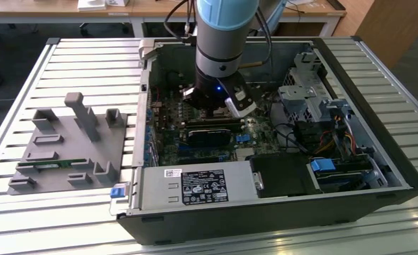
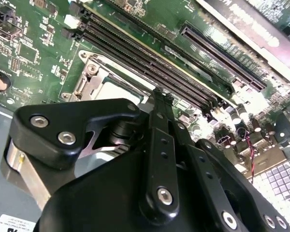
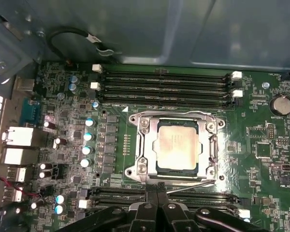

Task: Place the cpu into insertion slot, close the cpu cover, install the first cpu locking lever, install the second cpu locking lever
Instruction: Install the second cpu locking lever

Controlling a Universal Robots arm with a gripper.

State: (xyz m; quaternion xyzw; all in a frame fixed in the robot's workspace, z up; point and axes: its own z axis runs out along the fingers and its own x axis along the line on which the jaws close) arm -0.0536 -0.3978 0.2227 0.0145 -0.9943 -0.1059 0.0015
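The black pincer [image 3: 157, 203], its tips pressed together and holding nothing, hovers just beside the socket edge. The dull silver-grey square cpu [image 3: 178, 145] sits in the dark-framed insertion slot [image 3: 157, 168], with the thin dark-silver metal cpu cover [image 3: 144, 145] lying closed around it. A thin steel lever wire [image 3: 193, 185] stands unlatched nearby; judged step: lever installation, calling for precise tip contact.
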